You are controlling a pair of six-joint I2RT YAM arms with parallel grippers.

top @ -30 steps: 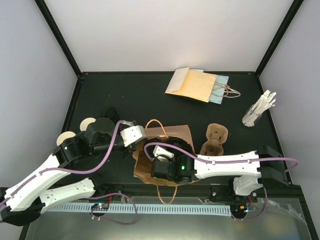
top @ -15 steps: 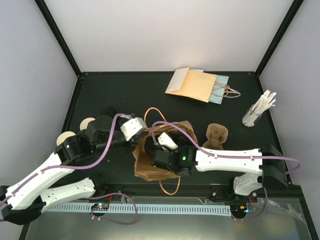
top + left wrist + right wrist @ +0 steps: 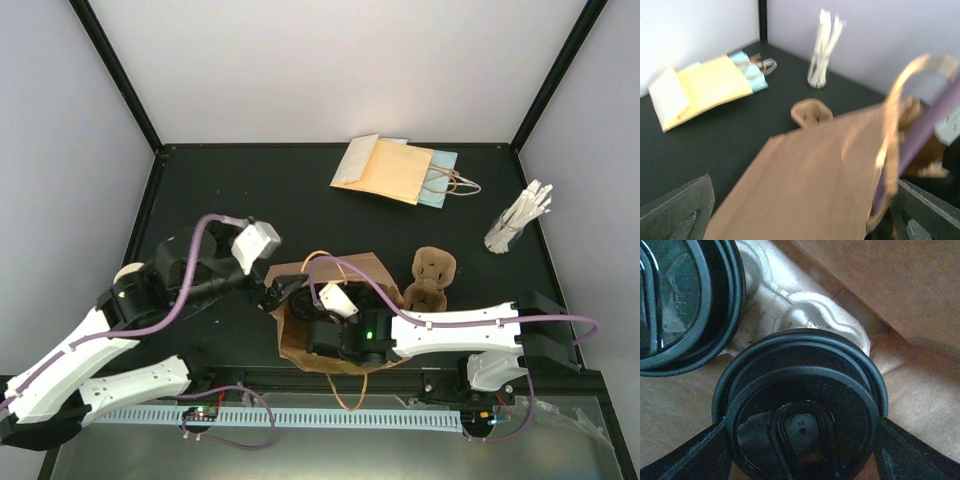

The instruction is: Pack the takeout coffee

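From above, our left gripper (image 3: 272, 296) is at the left edge of the brown bag (image 3: 295, 350), and our right arm (image 3: 450, 322) reaches down into the bag. From the left wrist we see its fingers (image 3: 677, 210) wide apart over the bag. From the right wrist, our right gripper (image 3: 801, 426) hugs one black-topped cup (image 3: 800, 385). A second cup (image 3: 675, 300) stands beside it in a pale tray (image 3: 810, 310) inside the bag

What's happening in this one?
The right gripper is down inside the brown bag, apparently closed on a lidded cup that sits in a pulp carrier beside a second lidded cup. The left gripper is at the bag's rim, fingers apart, seemingly propping the mouth open.
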